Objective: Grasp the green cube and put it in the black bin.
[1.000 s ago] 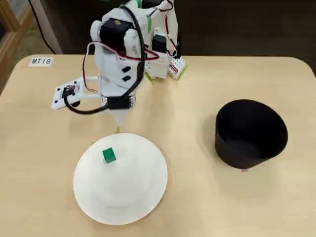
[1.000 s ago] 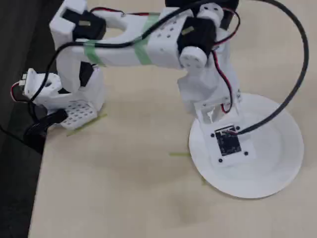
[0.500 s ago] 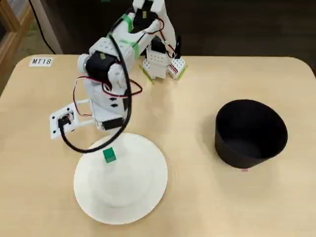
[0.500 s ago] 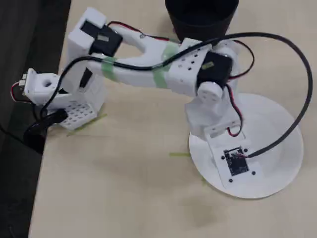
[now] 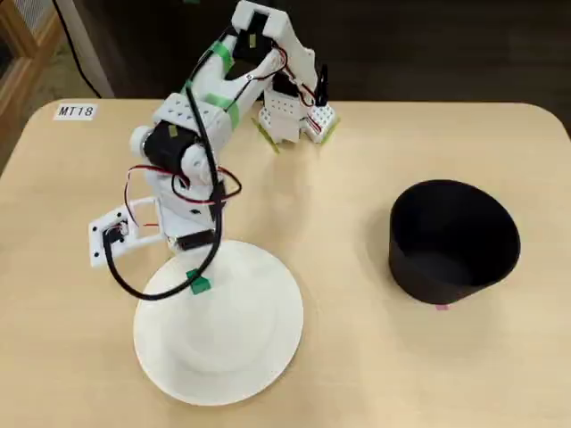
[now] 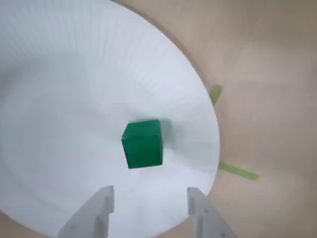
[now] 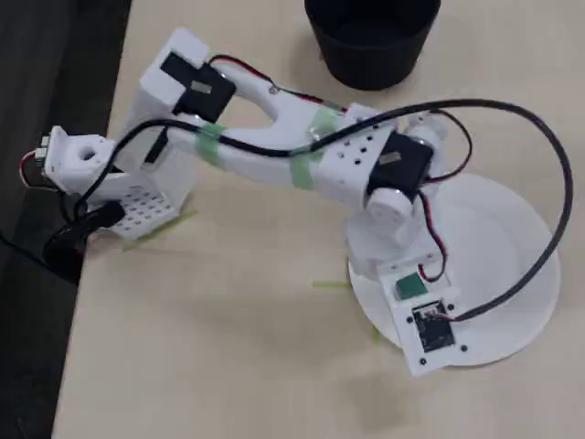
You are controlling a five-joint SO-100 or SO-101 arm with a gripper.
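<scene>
table label seems to read "mt18"; green cube unmarked.

Lab: labelled table, tape marks.

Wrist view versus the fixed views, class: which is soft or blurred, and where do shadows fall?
Wrist view: the green cube is soft-edged, with a faint shadow to its right on the white plate. Fixed views: even light, mild softness; the black bin interior stays dark.

green cube on white plate, spread claw just short
</scene>
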